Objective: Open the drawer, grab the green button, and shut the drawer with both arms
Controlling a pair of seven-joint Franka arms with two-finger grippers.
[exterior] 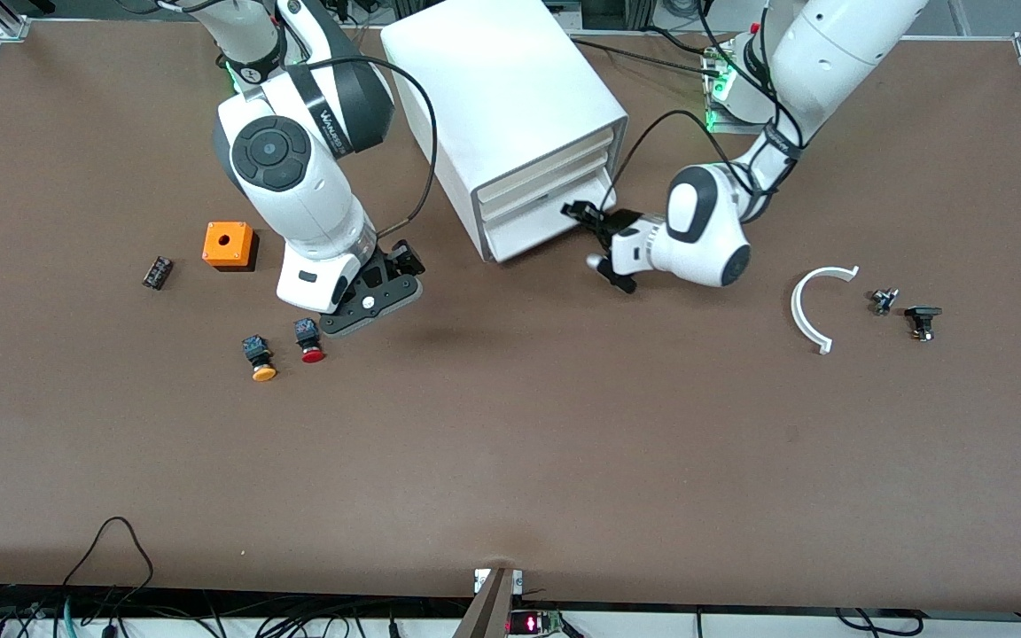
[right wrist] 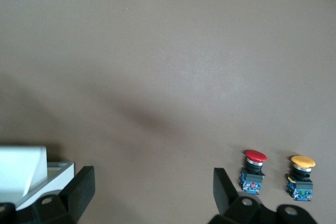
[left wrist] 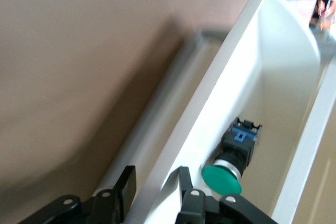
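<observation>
Left gripper point(left wrist: 153, 190) closing on drawer point(left wrist: 210, 114) lip, seemingly; button point(left wrist: 231, 156) inside, just beside. Right gripper point(right wrist: 152, 187) released.

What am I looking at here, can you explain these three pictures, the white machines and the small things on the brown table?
The white machines are two robot arms, each ending in a two-finger gripper. One picture looks down from across the table; the other two come from cameras on the arms' wrists.

The left gripper is closing on the front lip of the lowest drawer of a white cabinet. Its wrist camera shows a green button lying inside that drawer.

The right gripper hangs open over the table, holding nothing, above a red button and an orange button. Also there: an orange box, a white curved piece and a few small dark parts.
</observation>
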